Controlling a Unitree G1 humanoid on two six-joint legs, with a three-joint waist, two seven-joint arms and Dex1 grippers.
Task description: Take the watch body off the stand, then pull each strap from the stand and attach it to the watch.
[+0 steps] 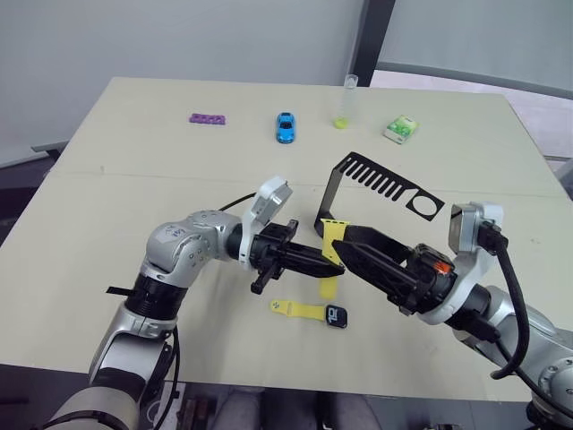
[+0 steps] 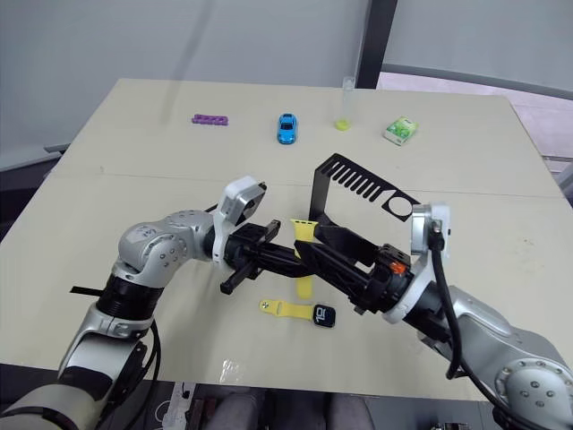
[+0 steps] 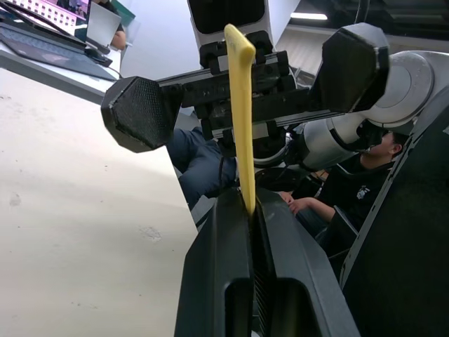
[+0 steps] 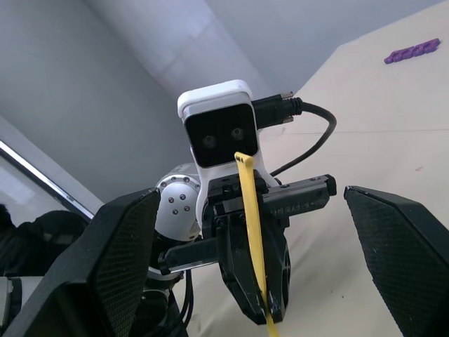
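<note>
while the left gripper (image 1: 309, 261) pinches the loose strap (image 1: 332, 244) at frame centre, the right gripper (image 1: 345, 244) gapes wide around it. thin and floppy, likely light; grip near the middle. watch body (image 1: 337, 316) lies below on the table (image 1: 134, 161).

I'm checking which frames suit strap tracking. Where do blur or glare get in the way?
Left wrist view: the yellow strap is sharp, the left gripper's fingers at the frame's foot are blurred. Right wrist view: the wide-open right fingers are soft. Left eye view: even light, no glare on the table.
</note>
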